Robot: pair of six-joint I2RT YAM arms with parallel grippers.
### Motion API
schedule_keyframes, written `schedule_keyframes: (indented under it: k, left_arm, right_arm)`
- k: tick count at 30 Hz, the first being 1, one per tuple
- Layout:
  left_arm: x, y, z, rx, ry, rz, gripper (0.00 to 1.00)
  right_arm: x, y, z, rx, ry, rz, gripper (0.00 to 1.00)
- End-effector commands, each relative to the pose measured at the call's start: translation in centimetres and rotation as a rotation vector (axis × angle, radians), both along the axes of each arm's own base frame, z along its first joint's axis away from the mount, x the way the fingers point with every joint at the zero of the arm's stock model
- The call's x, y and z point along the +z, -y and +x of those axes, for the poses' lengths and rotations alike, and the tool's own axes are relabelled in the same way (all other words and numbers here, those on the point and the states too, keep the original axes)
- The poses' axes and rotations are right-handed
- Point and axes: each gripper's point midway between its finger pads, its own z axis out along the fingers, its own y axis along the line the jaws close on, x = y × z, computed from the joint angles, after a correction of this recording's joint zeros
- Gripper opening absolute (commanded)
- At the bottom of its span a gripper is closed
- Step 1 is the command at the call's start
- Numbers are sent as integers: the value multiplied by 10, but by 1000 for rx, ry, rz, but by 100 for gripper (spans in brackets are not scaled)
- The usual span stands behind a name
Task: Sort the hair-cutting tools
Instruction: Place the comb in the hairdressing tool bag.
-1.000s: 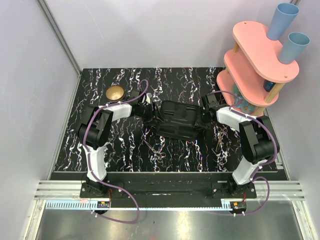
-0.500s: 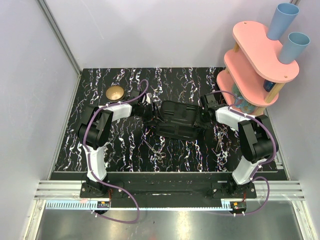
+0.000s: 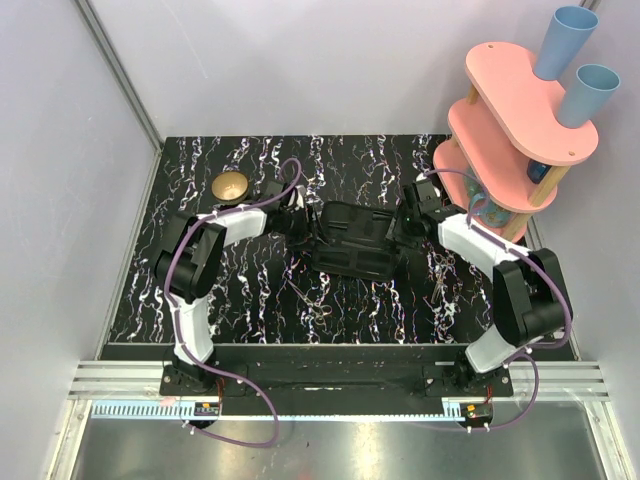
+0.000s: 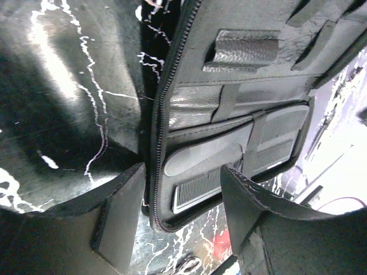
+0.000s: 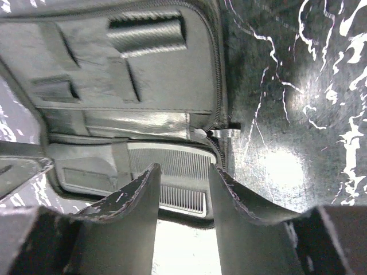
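While the black case (image 3: 355, 245) lay open and flat on the dark table (image 3: 200, 300), the two arms reached in to it from both sides. The left gripper (image 3: 307, 224) was at the left end of the case. Its two fingers (image 4: 123, 217) were spread wide apart, and the zip edge of the case ran between them. They were not pinching anything. The right gripper (image 3: 408, 222) was at the right end of the case. Its fingers (image 5: 129, 209) were apart too, but the gap was smaller, and a comb held in the case showed through it. I could not tell if they touched the case.

The first scissors (image 3: 311, 300) lay on the table in front of the case, on the side near the arm bases, below its left half. They were apart from the left gripper. The second scissors (image 3: 437, 272) lay just off the near right corner of the case, close under the right arm but not in its fingers.

A brass bowl (image 3: 230, 185) sat off to the left of the case, past its far corner. A pink shelf (image 3: 510, 130) stood to the right of the case.
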Motion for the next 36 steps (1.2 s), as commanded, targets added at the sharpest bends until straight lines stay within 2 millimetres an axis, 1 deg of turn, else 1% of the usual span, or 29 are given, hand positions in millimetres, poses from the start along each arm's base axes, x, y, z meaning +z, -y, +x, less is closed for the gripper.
schedule_keyframes:
  k: [1,4,7,8,10,11,13,14,15,16,17,18,19,20,21,22,23,24,25,26,27,28,30,31,32,33,34,35,36]
  left_arm:
    - [-54,-58,-19,57,-51,312,60]
    - [-52,-61,-18,64,-38,335,60]
    - [-50,-65,-20,72,-33,363,60]
    - [-47,-69,-17,87,-16,381,60]
    - [-43,-76,-18,104,-11,413,61]
    - [-34,-82,-14,127,23,436,61]
    - [-24,-89,-13,147,52,458,63]
    - [-10,-91,-9,165,91,457,64]
    - [-4,-97,-8,183,110,480,64]
    - [2,-100,-7,194,126,488,64]
    - [19,-105,-4,222,173,494,65]
    - [22,-109,-6,233,183,506,66]
    - [37,-115,-4,261,226,513,66]
    - [44,-119,-4,274,246,517,67]
    - [48,-123,-7,286,256,524,68]
    - [63,-129,-7,313,295,528,68]
    - [68,-133,-9,328,307,534,70]
    - [71,-138,-13,338,313,543,72]
    - [85,-143,-14,365,352,540,73]
    - [90,-148,-17,379,358,544,74]
    - [93,-153,-20,393,364,547,78]
    - [106,-159,-23,424,397,544,80]
    - [112,-168,-33,462,404,552,85]
    - [128,-176,-37,506,445,543,87]
    - [133,-181,-43,544,448,535,89]
    - [147,-186,-51,583,490,502,92]
    - [154,-192,-55,618,513,494,94]
    - [162,-195,-59,651,532,467,96]
    - [164,-199,-65,668,546,457,98]
  right_arm:
    - [50,6,19,-8,155,-32,49]
    - [53,15,15,-31,165,-65,53]
    - [48,23,9,-58,152,-92,57]
    - [45,25,7,-66,146,-96,58]
    - [43,27,2,-66,133,-103,59]
    - [40,29,-2,-68,124,-108,59]
    - [40,29,-6,-61,123,-100,60]
    - [42,29,-8,-57,126,-96,59]
    - [44,27,-9,-46,130,-89,59]
    - [45,21,-11,-9,127,-70,59]
    - [46,17,-12,26,132,-56,58]
    - [50,10,-10,61,151,-37,58]
    - [51,1,-12,117,158,-19,58]
    - [52,-5,-11,152,167,-6,58]
    - [53,-15,-14,195,171,2,58]
    - [57,-22,-14,238,184,3,58]
    - [59,-31,-15,271,194,3,58]
    - [59,-44,-21,321,200,4,58]
    - [62,-54,-24,360,214,2,58]
    - [63,-61,-25,384,224,7,58]
    - [63,-68,-29,407,228,13,58]
    - [63,-81,-36,449,232,25,58]
    - [62,-93,-42,491,244,31,58]
    - [62,-102,-49,534,251,30,57]
    - [65,-110,-51,562,280,34,57]
    - [63,-115,-57,600,291,34,57]
    - [64,-121,-60,621,302,40,57]
    - [63,-130,-66,654,308,48,57]
    - [61,-134,-68,673,305,53,57]
